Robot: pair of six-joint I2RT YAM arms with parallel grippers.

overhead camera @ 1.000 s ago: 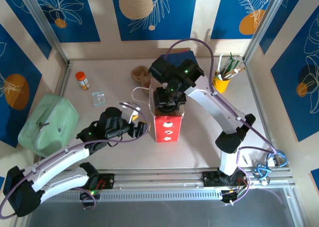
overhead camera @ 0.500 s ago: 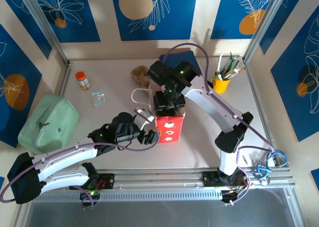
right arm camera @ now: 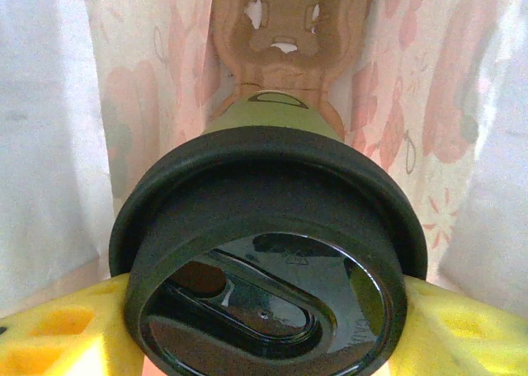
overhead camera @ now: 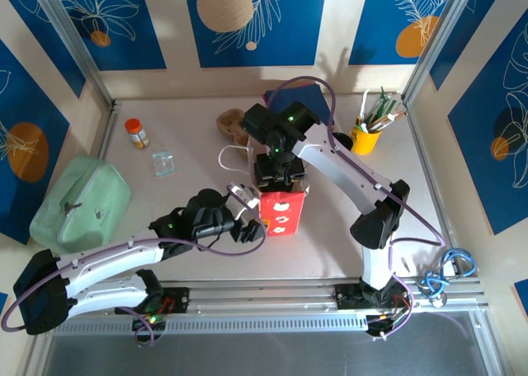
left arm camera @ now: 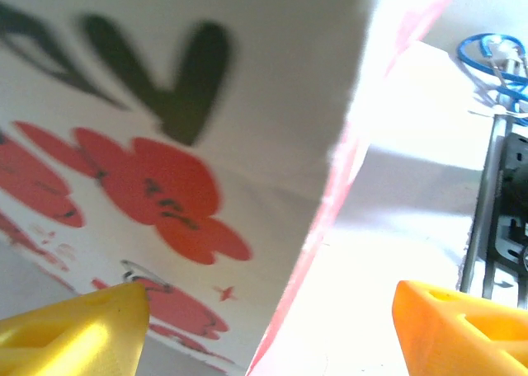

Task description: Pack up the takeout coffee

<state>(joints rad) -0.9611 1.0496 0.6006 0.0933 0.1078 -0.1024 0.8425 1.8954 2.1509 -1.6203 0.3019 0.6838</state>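
Note:
The takeout coffee (right arm camera: 264,227) has green sides and a round black lid. It hangs inside the red paper bag (overhead camera: 280,212), and my right gripper (right arm camera: 264,331) is shut on it just under the lid. Below the cup, the brown cup carrier (right arm camera: 289,30) lies on the bag's floor. From above, my right gripper (overhead camera: 280,171) sits in the bag's mouth and hides the cup. My left gripper (overhead camera: 249,217) is open at the bag's left side. The bag's corner edge (left arm camera: 330,211) stands between its yellow fingers (left arm camera: 74,331).
A green pouch (overhead camera: 79,203) lies at the left edge. An orange-capped bottle (overhead camera: 136,133) and a small clear packet (overhead camera: 163,162) are at the back left. A yellow cup of utensils (overhead camera: 366,133) stands at the back right. Brown moulded card (overhead camera: 231,124) lies behind the bag.
My left arm has swung right and forward, bringing its open gripper up against the bag's left side. My right gripper has shifted slightly over the bag with the cup.

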